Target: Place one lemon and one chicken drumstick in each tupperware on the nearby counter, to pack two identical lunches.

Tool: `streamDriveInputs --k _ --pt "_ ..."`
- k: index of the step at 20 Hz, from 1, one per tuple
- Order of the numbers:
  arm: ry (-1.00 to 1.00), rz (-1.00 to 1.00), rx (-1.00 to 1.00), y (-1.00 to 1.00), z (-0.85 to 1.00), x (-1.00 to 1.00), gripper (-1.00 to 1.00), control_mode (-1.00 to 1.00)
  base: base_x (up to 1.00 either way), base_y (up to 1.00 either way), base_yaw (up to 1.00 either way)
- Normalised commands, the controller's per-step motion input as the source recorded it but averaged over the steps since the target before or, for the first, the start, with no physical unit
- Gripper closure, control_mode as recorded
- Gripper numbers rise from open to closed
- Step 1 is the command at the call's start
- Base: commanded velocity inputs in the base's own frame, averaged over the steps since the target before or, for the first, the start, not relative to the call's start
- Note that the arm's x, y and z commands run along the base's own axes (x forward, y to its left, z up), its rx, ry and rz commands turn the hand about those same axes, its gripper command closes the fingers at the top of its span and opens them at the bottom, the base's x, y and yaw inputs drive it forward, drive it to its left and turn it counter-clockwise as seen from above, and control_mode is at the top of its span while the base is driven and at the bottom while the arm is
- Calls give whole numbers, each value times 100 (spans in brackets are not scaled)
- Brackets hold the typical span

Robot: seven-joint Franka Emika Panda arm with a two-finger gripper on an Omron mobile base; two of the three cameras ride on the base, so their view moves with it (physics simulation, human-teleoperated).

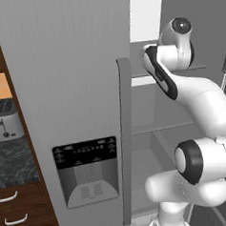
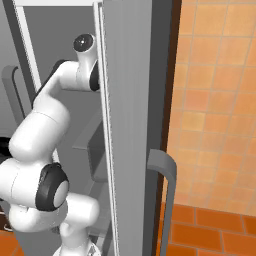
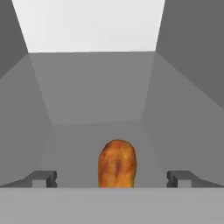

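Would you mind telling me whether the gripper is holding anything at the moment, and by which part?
Nothing is held. The gripper is wide open, its fingertips well clear of the chicken drumstick lying between them.

1 drumstick (image 3: 117,164) lay on a plain grey floor inside a grey-walled compartment, in the hand view. It was golden-orange with browner mottling, its rounded bulbous end up in the frame, its lower part hidden by the light grey band across the view's bottom.

Grey fridge door (image 1: 70,89) with dispenser (image 1: 88,171), toaster (image 1: 4,121) at left, orange tiled wall (image 2: 220,100).
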Motion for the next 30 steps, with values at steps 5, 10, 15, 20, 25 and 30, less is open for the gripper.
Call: streamDriveInputs --k 5,10,15,20,25,30 --pt "13 0 0 0 -29 27 -100 -100 0 0 0" --pt "10 0 0 0 -53 20 100 -100 0 0 0" --pt "-1 0 0 0 -22 10 100 -100 0 0 0" --pt "-8 0 0 -2 0 -8 100 -100 0 0 0" --pt "-31 1 7 -20 2 -95 100 -100 0 0 0" --pt "-17 7 4 -20 24 -100 100 -100 0 0 0"
